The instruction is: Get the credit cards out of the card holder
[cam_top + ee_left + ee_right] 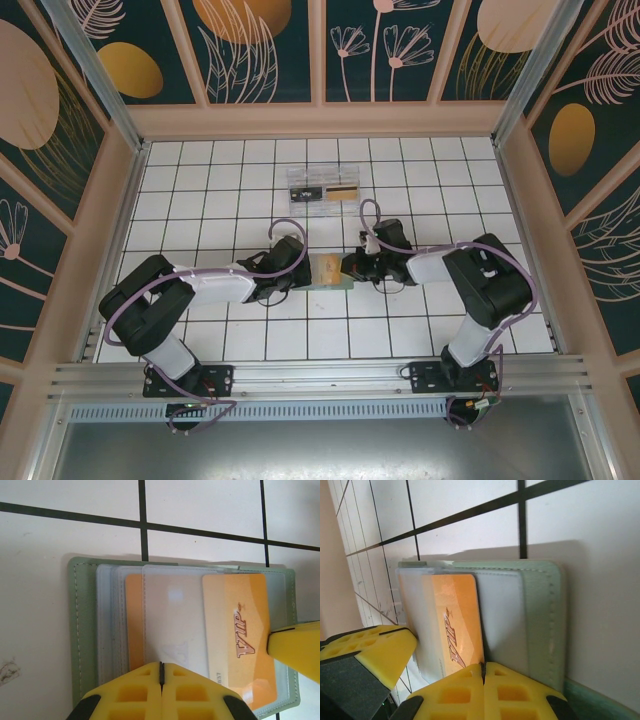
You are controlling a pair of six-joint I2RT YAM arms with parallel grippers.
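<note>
The orange card [240,630] says "VIP" in shiny letters. It sticks partway out of a clear pocket [172,615] in the one green card holder [80,630]. The holder lies open on the tiled table [50,540], between both arms. A second orange card [134,625] peeks out behind. Two cards [322,188] lie in a clear case farther back. The left gripper [161,667] is squeezed closed over the holder's clear pockets. The right gripper [483,669] is squeezed closed at the VIP card's edge, but I cannot tell if it pinches the card.
</note>
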